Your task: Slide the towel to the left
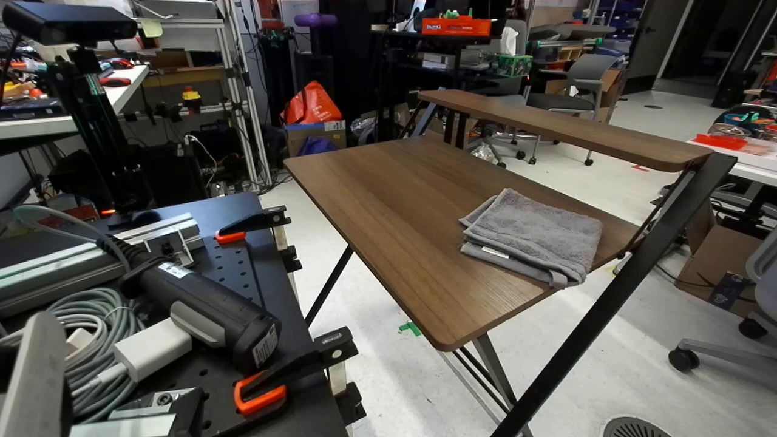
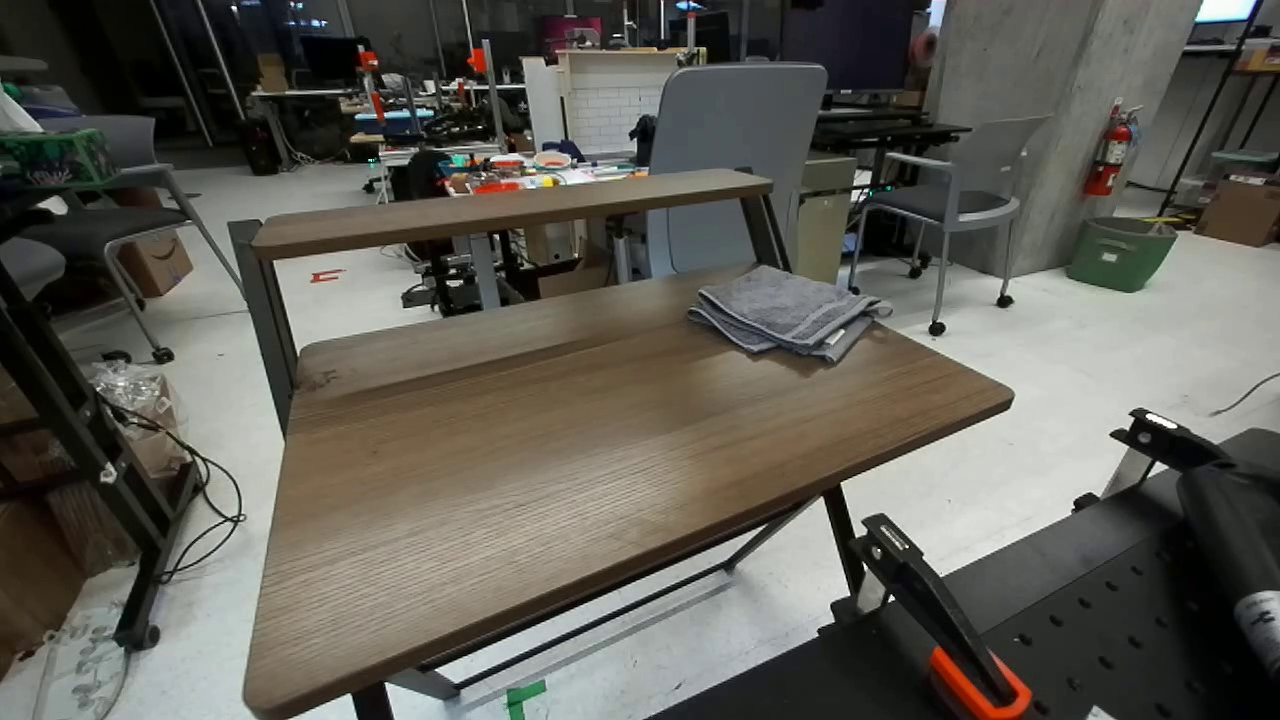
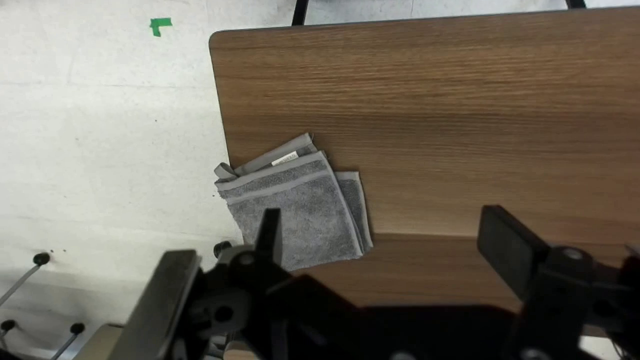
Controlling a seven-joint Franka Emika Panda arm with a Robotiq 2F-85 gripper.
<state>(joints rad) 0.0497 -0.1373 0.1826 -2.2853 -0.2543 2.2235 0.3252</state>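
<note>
The towel is a folded grey cloth lying flat in layers on the brown tabletop. It shows in both exterior views point(image 1: 534, 233) point(image 2: 785, 305) and in the wrist view point(image 3: 310, 215). Its loop corner hangs slightly over a short edge of the tabletop point(image 3: 450, 125). A small white label shows on one layer. My gripper point(image 3: 381, 212) is open and empty in the wrist view, with its fingers wide apart. The left finger overlaps the towel in that view; the right finger is over bare wood. The gripper appears above the table, not touching the towel. Neither exterior view shows it.
A raised wooden shelf point(image 1: 564, 130) on dark metal legs runs along a long side of the table, also seen in an exterior view point(image 2: 520, 212), close to the towel. A black perforated bench point(image 1: 243, 273) with orange-handled clamps point(image 1: 261, 394) and cables stands beside the opposite side.
</note>
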